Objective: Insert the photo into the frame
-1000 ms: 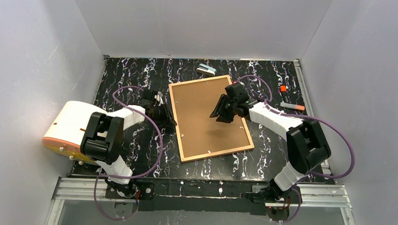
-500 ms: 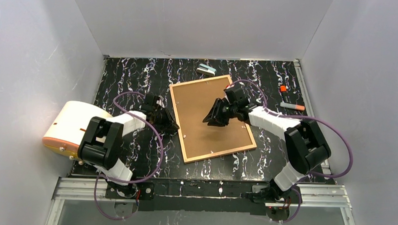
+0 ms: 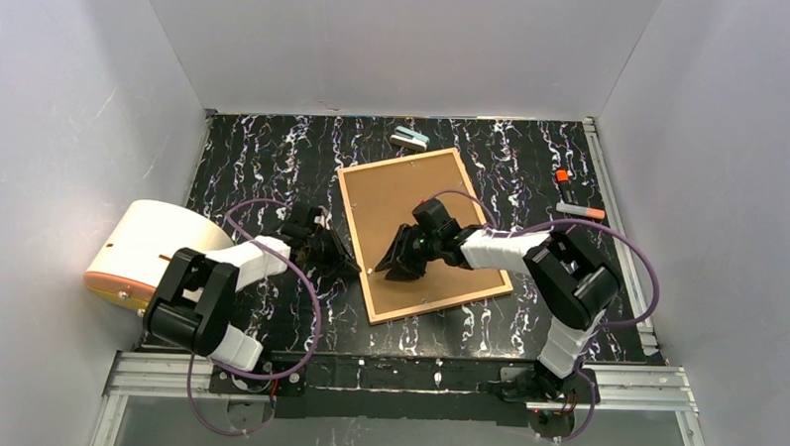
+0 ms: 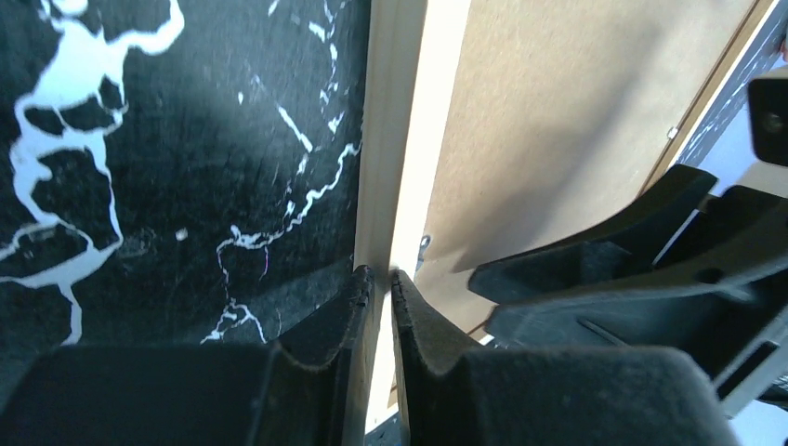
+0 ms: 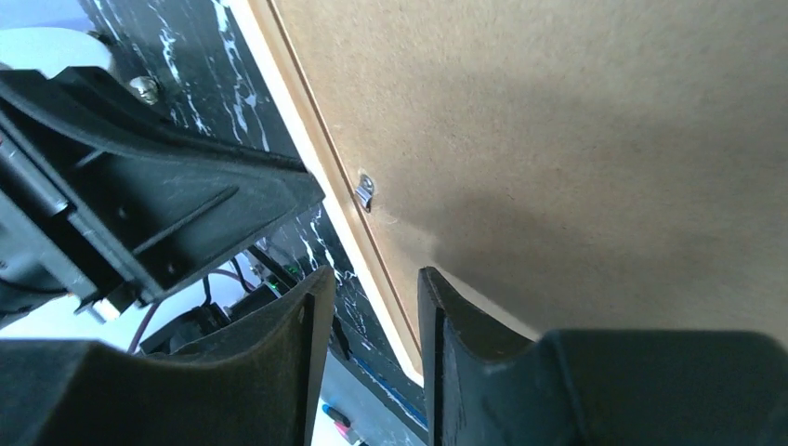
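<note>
The frame lies face down on the black marbled table, its thin light-wood border around a plain brown backing board. The photo is hidden. My left gripper is at the frame's left edge. In the left wrist view, the left gripper is shut on the wood border. My right gripper hovers over the backing board near that same edge, close to the left gripper. In the right wrist view, the right gripper is slightly open and empty, beside a small metal tab.
A white and orange cylinder lies at the table's left side beside the left arm. A small teal and white object lies behind the frame. A marker and a small red item lie at the right. White walls enclose the table.
My right gripper has moved across the backing board toward its near-left edge. My left gripper has shifted slightly nearer along that edge. The frame has slid a little to the right.
</note>
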